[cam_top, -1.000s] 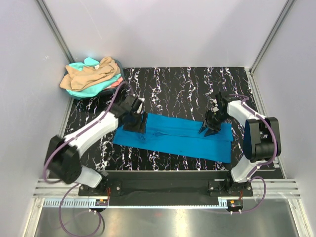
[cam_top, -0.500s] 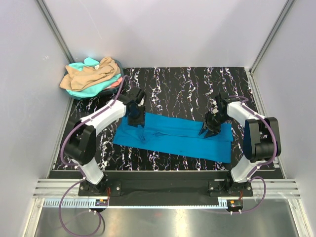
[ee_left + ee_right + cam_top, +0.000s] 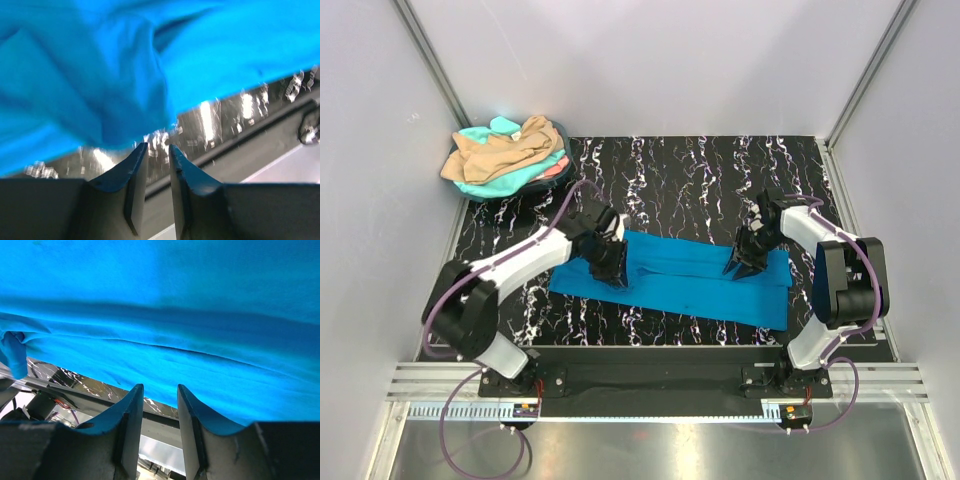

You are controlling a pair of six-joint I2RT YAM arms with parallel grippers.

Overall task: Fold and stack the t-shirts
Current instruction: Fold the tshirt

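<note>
The blue t-shirt [image 3: 690, 285] is laid as a long strip along the near desk [image 3: 700, 170], black and white-veined. At its left end the left gripper [image 3: 155, 146] is open, with no cloth between its jaws. The right gripper [image 3: 160, 386] is parted and empty. If only one end is caught, the fold could be dragged askew. The other t-shirts [image 3: 505, 150] are heaped in the far-left corner, against white walls [image 3: 650, 60].
</note>
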